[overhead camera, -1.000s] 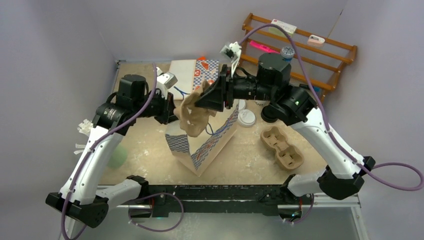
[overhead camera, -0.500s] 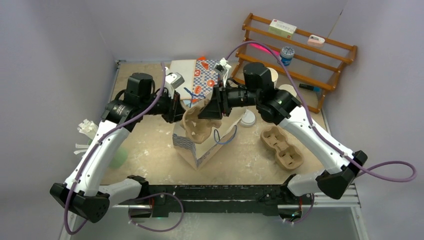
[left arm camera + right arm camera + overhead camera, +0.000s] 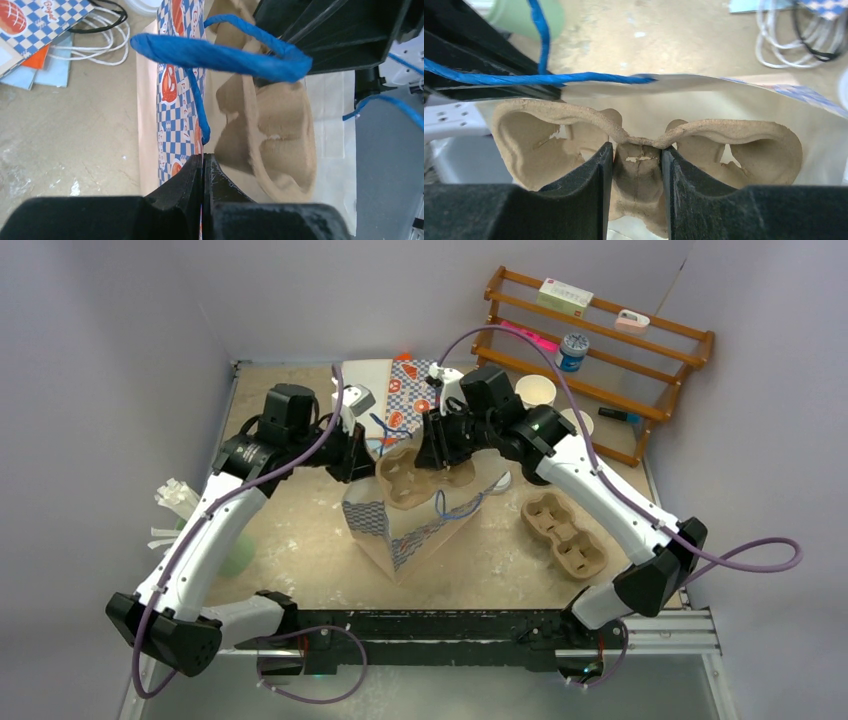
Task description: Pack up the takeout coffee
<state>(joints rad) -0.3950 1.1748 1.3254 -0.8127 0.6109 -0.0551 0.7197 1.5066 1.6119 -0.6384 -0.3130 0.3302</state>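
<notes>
L claw (image 3: 202, 165): clenched on the paper bag (image 3: 175, 100) at its rim. I judged the pinch was there to hold the mouth wide and the bag upright.
R claw (image 3: 636, 155): grasping the cup carrier (image 3: 704, 140) by its centre rib, one cup well on either side of the fingers. Centre hold prob. made for a level carry.
Carrier vs bag: it hung in the bag mouth, just ahead of the L claw's tips. Wells empty.
Takeout coffee: no black-lidded cup in any view, so I couldn't say where it was. Not in the carrier, and not in the bag as far as I could see.
In the way: blue handle (image 3: 220, 55) looped across the mouth betw. the two claws, close over the carrier. Snag risk, I thought.
Around: 2nd carrier (image 3: 565, 535) on the table, well off to the R claw's outer side. Lidless cup (image 3: 535, 390) by the wooden rack (image 3: 640, 350), beyond the R claw. Flat spare bags (image 3: 395, 385) beyond both claws. Pale green thing (image 3: 238, 555) behind the L claw, beside its arm.
</notes>
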